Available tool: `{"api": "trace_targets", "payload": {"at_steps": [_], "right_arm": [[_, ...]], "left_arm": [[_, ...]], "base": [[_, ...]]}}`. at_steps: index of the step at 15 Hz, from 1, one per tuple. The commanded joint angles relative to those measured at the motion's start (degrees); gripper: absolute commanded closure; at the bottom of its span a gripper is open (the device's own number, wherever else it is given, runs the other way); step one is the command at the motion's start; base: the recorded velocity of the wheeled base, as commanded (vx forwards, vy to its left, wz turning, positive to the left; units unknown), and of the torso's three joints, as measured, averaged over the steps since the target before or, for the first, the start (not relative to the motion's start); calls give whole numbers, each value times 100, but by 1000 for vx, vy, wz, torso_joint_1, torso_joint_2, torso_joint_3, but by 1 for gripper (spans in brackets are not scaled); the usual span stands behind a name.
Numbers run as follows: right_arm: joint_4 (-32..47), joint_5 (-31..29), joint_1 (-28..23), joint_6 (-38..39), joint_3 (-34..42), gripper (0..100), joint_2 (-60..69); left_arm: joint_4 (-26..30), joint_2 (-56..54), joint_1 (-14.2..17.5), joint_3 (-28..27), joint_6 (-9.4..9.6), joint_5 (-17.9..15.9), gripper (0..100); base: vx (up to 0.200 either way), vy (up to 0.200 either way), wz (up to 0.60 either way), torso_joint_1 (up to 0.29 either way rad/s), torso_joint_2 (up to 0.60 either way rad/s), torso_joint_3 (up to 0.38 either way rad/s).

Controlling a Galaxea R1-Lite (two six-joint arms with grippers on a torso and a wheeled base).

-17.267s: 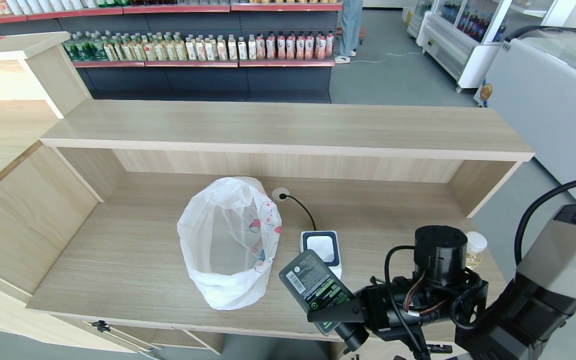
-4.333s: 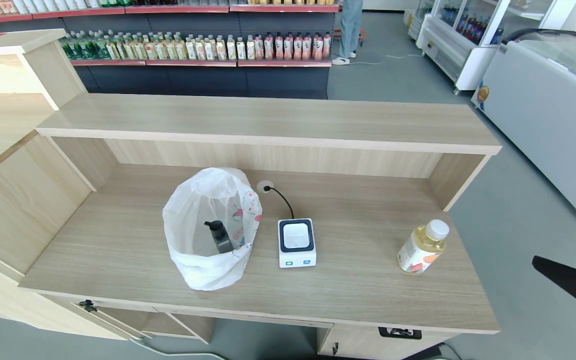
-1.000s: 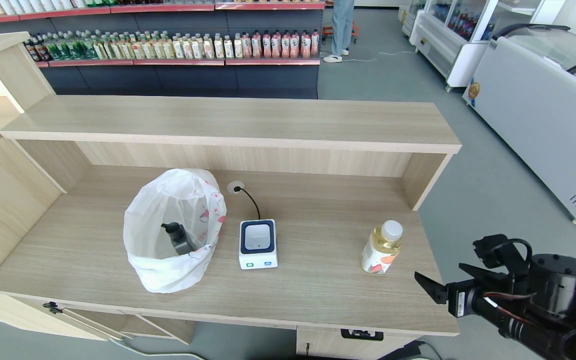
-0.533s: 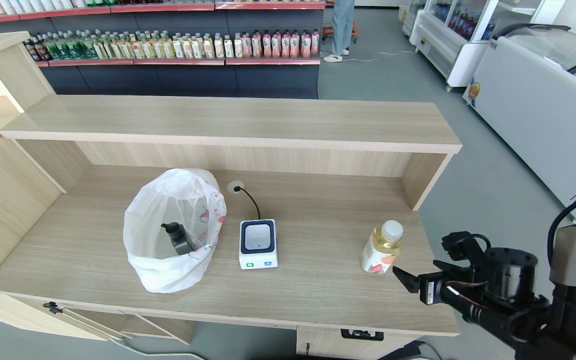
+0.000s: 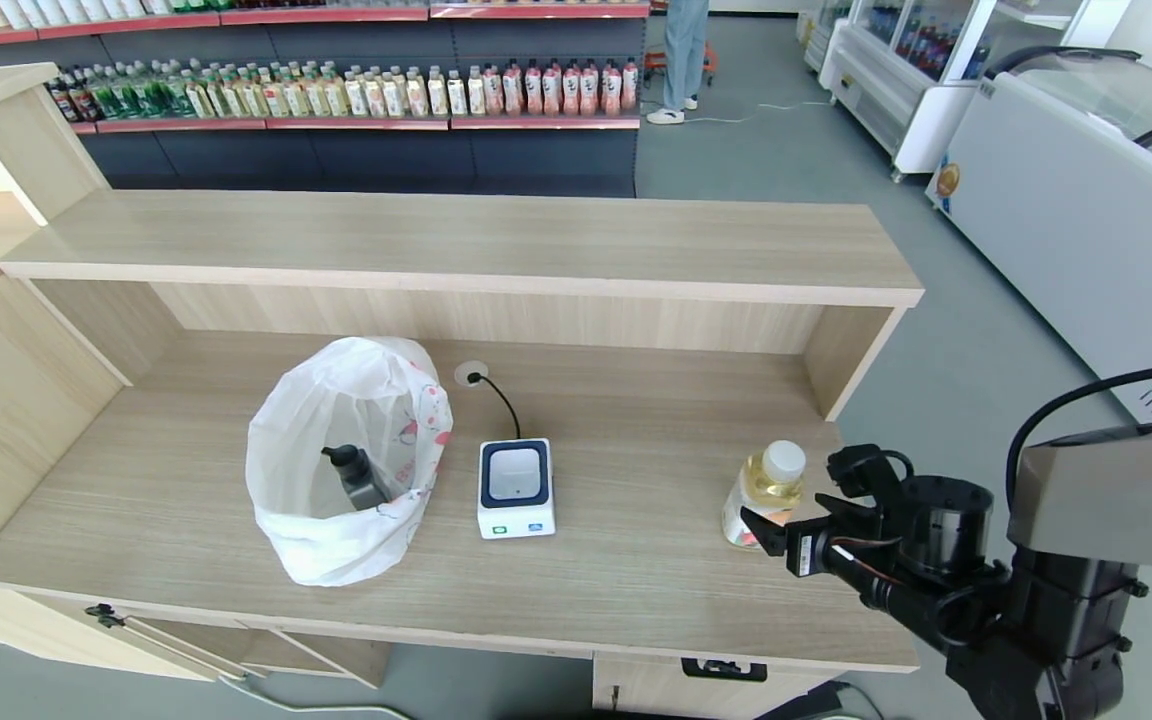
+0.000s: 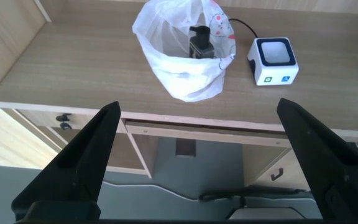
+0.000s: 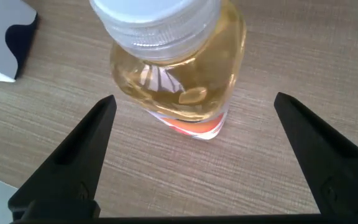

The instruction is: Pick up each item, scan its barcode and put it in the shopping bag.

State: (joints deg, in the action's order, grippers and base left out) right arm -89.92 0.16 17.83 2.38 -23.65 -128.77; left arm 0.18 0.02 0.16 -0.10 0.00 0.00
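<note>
A bottle [image 5: 764, 494] of yellow liquid with a white cap and an orange-and-white label stands upright near the right end of the wooden counter [image 5: 636, 580]. My right gripper [image 5: 771, 527] is open at its near right side. In the right wrist view the bottle [image 7: 179, 74] rises between the two spread fingers [image 7: 73, 162], apart from both. A white plastic shopping bag [image 5: 336, 470] stands open on the left with a black pump bottle [image 5: 361, 480] inside. The scanner [image 5: 516, 488] sits between the bag and the bottle. My left gripper [image 6: 197, 168] hangs open above the level of the counter top, holding nothing.
A raised shelf [image 5: 456, 245] runs along the back of the counter, with side walls at both ends. The scanner's cable [image 5: 498, 398] leads to a hole in the counter. The left wrist view looks down at the bag [image 6: 185, 68], scanner [image 6: 273, 60] and a drawer front [image 6: 204, 134].
My right arm has moved left and forward from beyond the counter's right end, bringing its open gripper up to the bottle. The bag, scanner and bottle have stayed put.
</note>
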Motion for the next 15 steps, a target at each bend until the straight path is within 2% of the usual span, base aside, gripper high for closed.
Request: {"api": "trace_targets", "payload": {"at_steps": [1, 4, 6, 14, 15], "right_arm": [[-8, 2, 168, 0, -96, 0, -140], [-8, -69, 264, -53, -412, 0, -368], [-8, -394, 264, -176, -913, 0, -693], [-8, -367, 326, -554, -2091, 0, -1353], [-8, -367, 326, -589, -2135, 100, -1361]], "left_arm": [[-1, -2, 2, 1, 0, 0, 0], [-1, -2, 2, 1, 0, 0, 0], [-1, -2, 2, 1, 0, 0, 0], [-1, -2, 2, 1, 0, 0, 0], [-1, -2, 2, 1, 0, 0, 0]], "base": [[0, 0, 0, 0, 0, 0], [0, 0, 0, 0, 0, 0], [0, 0, 0, 0, 0, 0], [0, 0, 0, 0, 0, 0], [0, 0, 0, 0, 0, 0]]}}
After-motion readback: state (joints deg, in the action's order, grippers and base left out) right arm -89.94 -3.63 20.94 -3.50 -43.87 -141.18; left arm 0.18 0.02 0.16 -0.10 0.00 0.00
